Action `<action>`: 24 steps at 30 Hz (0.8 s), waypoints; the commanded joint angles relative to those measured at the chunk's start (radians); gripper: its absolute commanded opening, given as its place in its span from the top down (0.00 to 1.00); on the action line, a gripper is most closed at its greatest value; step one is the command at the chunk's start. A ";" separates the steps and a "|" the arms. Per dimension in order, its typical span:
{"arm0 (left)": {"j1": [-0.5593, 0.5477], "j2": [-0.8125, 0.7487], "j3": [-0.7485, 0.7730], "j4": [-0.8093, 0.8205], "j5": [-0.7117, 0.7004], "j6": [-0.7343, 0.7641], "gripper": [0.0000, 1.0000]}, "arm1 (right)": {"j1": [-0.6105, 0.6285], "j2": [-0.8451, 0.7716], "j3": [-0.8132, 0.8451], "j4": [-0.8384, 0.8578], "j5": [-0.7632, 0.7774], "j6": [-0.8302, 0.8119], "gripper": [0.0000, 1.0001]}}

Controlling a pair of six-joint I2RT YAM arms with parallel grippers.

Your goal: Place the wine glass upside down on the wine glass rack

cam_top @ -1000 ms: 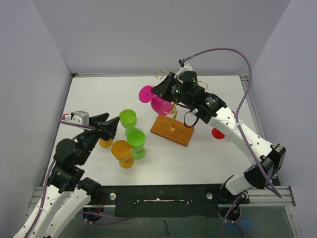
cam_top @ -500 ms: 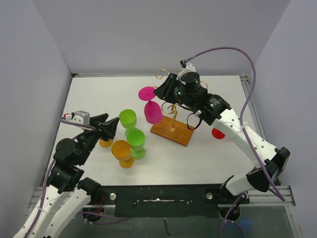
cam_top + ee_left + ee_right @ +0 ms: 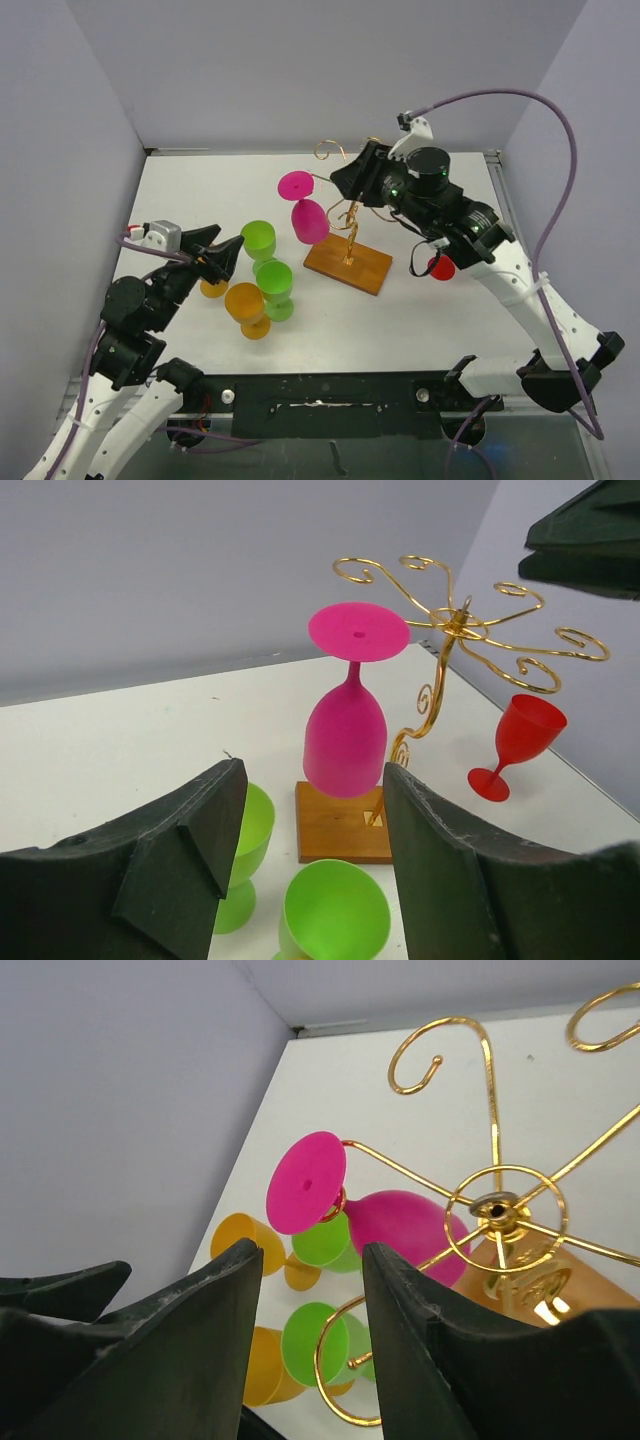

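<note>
A pink wine glass [image 3: 309,222] hangs upside down, foot up, from a curled arm of the gold wire rack [image 3: 350,215] on its brown wooden base [image 3: 348,264]. My right gripper [image 3: 352,178] is open and empty, above and to the right of the glass, apart from it. In the right wrist view the glass [image 3: 400,1222] hangs beyond my open gripper [image 3: 312,1250], beside the rack hub [image 3: 497,1210]. My left gripper [image 3: 225,255] is open and empty, low at the left. Its wrist view shows the glass [image 3: 345,735] and rack [image 3: 465,630] beyond my gripper [image 3: 315,770].
Two green glasses [image 3: 258,238] [image 3: 275,282] and two orange glasses [image 3: 246,305] [image 3: 213,288] stand left of the rack, next to my left gripper. A red glass [image 3: 441,267] stands right of the base. Grey walls enclose the white table [image 3: 200,190].
My right gripper has let go of the pink glass and drawn back up and to the right. The glass now hangs upside down on the rack arm. The left arm has barely moved.
</note>
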 commanded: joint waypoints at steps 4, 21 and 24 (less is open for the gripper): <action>0.003 0.026 0.071 0.029 0.159 0.054 0.40 | -0.009 -0.211 -0.025 -0.063 0.258 -0.146 0.54; 0.002 0.071 0.025 0.119 0.159 0.022 0.37 | -0.216 -0.365 -0.328 -0.454 0.642 0.009 0.43; 0.003 0.069 0.021 0.114 0.167 0.037 0.37 | -0.389 -0.344 -0.388 -0.335 0.439 -0.094 0.44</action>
